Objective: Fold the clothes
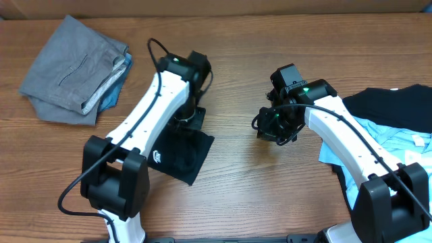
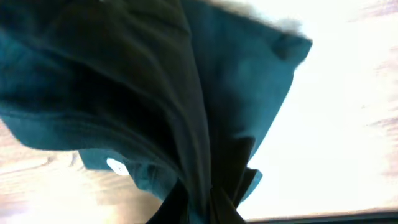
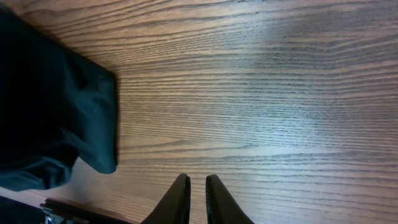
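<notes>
A black garment point(image 1: 181, 156) with a small white logo lies bunched on the wooden table at centre left. My left gripper point(image 1: 187, 120) is shut on its upper edge. In the left wrist view the dark cloth point(image 2: 155, 93) covers about half the frame and is pinched between the jaws point(image 2: 202, 208). My right gripper point(image 1: 267, 125) hovers over bare wood to the right of the garment. Its fingers point(image 3: 198, 185) are shut with only a thin gap and hold nothing. The garment's edge shows at the left of the right wrist view point(image 3: 56, 112).
A folded grey garment point(image 1: 73, 67) with a light blue layer under it lies at the back left. A pile of black point(image 1: 391, 108) and light blue clothes point(image 1: 395, 138) lies at the right edge, under the right arm.
</notes>
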